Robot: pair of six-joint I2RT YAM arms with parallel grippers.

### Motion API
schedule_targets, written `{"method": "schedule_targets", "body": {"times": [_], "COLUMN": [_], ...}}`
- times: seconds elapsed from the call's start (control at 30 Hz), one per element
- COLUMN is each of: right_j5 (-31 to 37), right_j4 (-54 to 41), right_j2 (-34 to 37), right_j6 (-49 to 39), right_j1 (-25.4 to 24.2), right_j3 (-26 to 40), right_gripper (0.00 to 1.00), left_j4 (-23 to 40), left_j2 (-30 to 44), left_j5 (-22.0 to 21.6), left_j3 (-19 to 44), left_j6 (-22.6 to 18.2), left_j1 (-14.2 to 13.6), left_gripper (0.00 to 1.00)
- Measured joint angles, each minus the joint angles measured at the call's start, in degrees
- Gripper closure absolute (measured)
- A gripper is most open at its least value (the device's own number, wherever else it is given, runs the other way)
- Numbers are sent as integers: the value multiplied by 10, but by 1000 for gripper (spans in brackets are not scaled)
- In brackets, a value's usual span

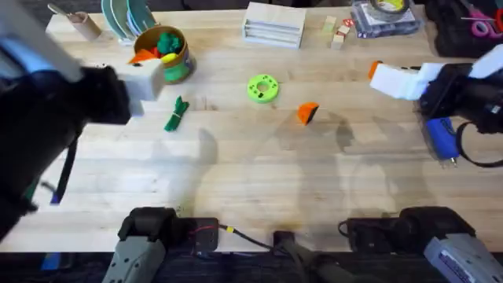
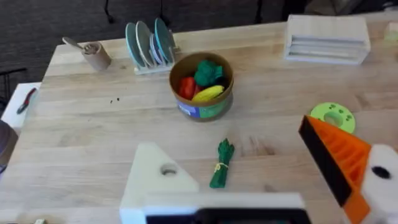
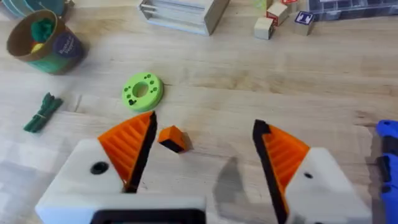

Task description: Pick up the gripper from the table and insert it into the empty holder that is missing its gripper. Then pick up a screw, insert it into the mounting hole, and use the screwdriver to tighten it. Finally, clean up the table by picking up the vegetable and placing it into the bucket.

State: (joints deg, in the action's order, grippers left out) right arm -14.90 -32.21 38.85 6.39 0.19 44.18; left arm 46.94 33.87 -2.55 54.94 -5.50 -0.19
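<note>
- Two arms up off the surface (image 1: 259, 165), nothing gripped by either.
- Gripper (image 1: 307, 113), the loose orange wedge w/ dark face, lies on bare wood near centre, just right of green disc (image 1: 262, 88).
- Right pincer (image 3: 202, 149): wide open, both orange pads on, empty. Wedge sits just ahead of it, close by one pad; long axis looks roughly crosswise to the fingers, approx.
- Right arm clearly nearer; judge it the one to pick.
- Left pincer (image 2: 249, 180): spread open, empty. One finger is a bare white holder (image 2: 155, 177) w/ mounting hole, the other carries its pad.
- Vegetable (image 1: 176, 114) lies below bucket (image 1: 161, 53); screwdriver (image 1: 441, 138) at right edge.
</note>
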Motion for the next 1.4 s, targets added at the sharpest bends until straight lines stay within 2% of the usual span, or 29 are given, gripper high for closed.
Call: {"method": "schedule_targets", "body": {"times": [0.03,0.1,0.23,0.27,0.37,0.87,1.0,1.03,1.1,1.13,1.4], "right_j5": [0,0,0,0,0,0,0,0,0,0,0], "right_j4": [0,0,0,0,0,0,0,0,0,0,0], "right_j2": [0,0,0,0,0,0,0,0,0,0,0], "right_j6": [0,0,0,0,0,0,0,0,0,0,0], "right_j1": [0,0,0,0,0,0,0,0,0,0,0], "right_j3": [0,0,0,0,0,0,0,0,0,0,0], "right_gripper": [10,11,10,10,10,10,10,11,10,10,10], "left_j4": [0,5,5,5,5,26,-21,-71,-106,-157,-285], "left_j2": [-14,-49,-58,-58,-58,-58,-61,-79,-101,-143,-255], "left_j5": [0,4,23,47,71,95,103,105,105,108,118], "left_j3": [0,0,0,0,0,-1,-19,-57,-91,-145,-294], "left_j6": [1,4,4,4,4,4,4,4,4,4,4], "left_j1": [0,0,0,0,0,0,-9,-22,-32,-43,-68], "left_gripper": [71,9,9,9,9,9,8,8,8,9,8]}}
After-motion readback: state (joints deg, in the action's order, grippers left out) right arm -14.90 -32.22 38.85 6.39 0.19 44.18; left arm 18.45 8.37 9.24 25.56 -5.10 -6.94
